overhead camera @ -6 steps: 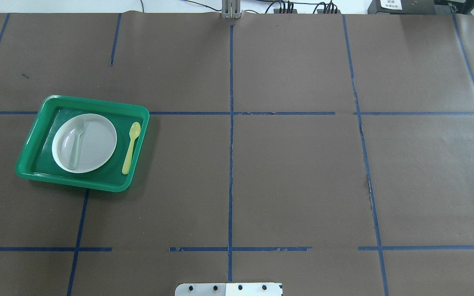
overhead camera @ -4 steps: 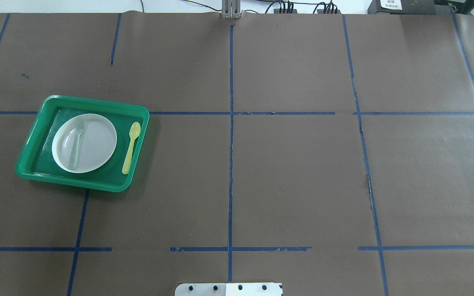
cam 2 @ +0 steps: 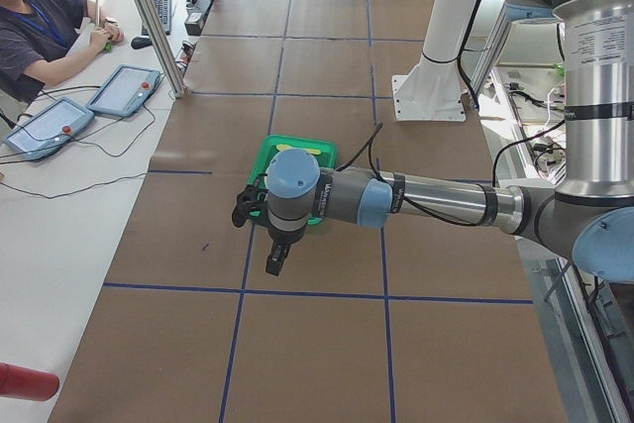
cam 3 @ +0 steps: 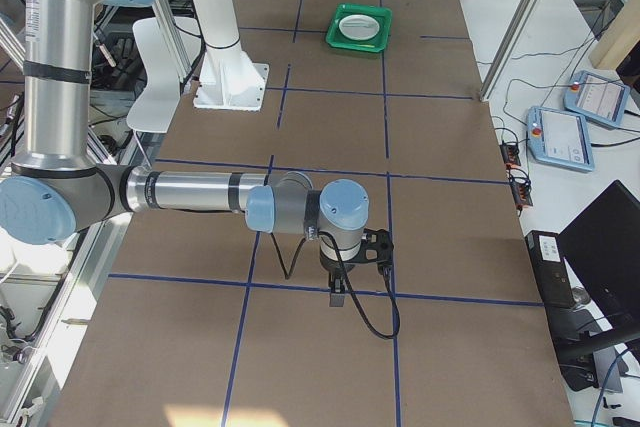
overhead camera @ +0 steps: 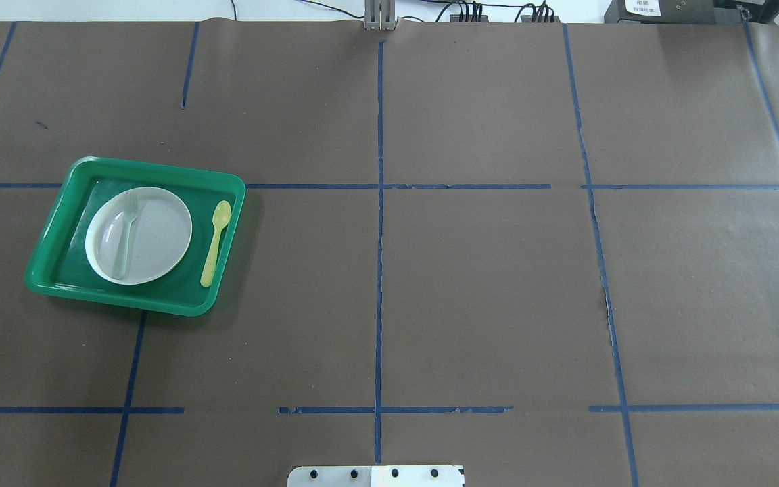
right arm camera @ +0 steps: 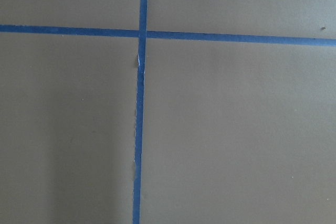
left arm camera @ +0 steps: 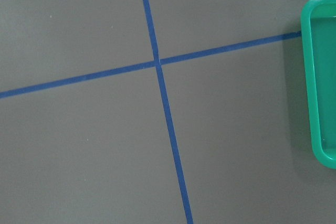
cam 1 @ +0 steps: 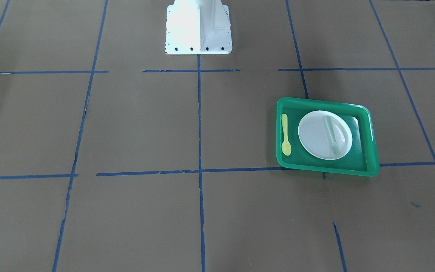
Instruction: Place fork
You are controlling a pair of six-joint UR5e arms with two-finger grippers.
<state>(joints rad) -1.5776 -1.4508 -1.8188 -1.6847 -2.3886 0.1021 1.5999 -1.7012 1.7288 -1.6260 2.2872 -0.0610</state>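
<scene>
The pale translucent fork (overhead camera: 124, 237) lies on the left part of the white plate (overhead camera: 156, 237), tines pointing away from the robot. The plate sits in a green tray (overhead camera: 153, 170) on the table's left side. The fork (cam 1: 332, 136) and plate (cam 1: 315, 134) also show in the front view. My left gripper (cam 2: 243, 213) hangs above the table just short of the tray (cam 2: 297, 151); its wrist view shows only the tray's edge (left arm camera: 317, 103). My right gripper (cam 3: 380, 247) hangs over bare table far from the tray (cam 3: 358, 44). I cannot tell whether either is open or shut.
A yellow spoon (overhead camera: 215, 242) lies in the tray to the right of the plate. Brown paper with blue tape lines covers the table. The robot's white base (cam 1: 198, 30) stands at the near middle edge. An operator (cam 2: 40, 27) sits at a side desk with tablets.
</scene>
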